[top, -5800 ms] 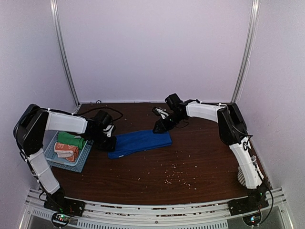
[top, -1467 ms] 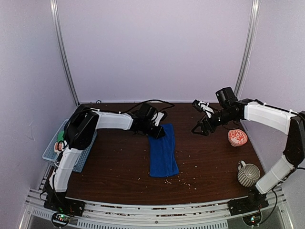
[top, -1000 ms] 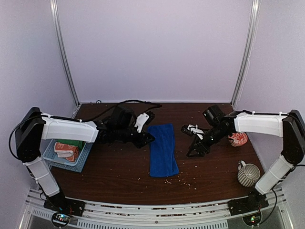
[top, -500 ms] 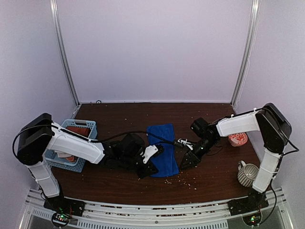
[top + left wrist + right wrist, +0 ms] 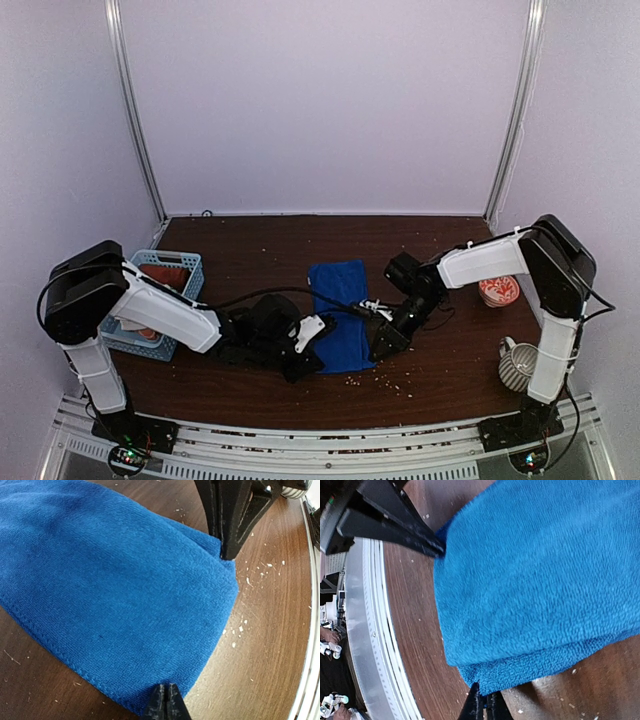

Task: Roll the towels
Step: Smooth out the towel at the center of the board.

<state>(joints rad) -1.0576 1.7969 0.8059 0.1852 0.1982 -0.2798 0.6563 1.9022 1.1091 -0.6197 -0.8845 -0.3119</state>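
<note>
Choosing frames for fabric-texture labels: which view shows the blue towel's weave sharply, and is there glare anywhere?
Left wrist view: the royal blue terry towel is crisp, hem stitching readable. Right wrist view: pile equally sharp, but the silver metal table rail glares white. Top view: soft, violet-tinted, towel a flat blue patch.
</note>
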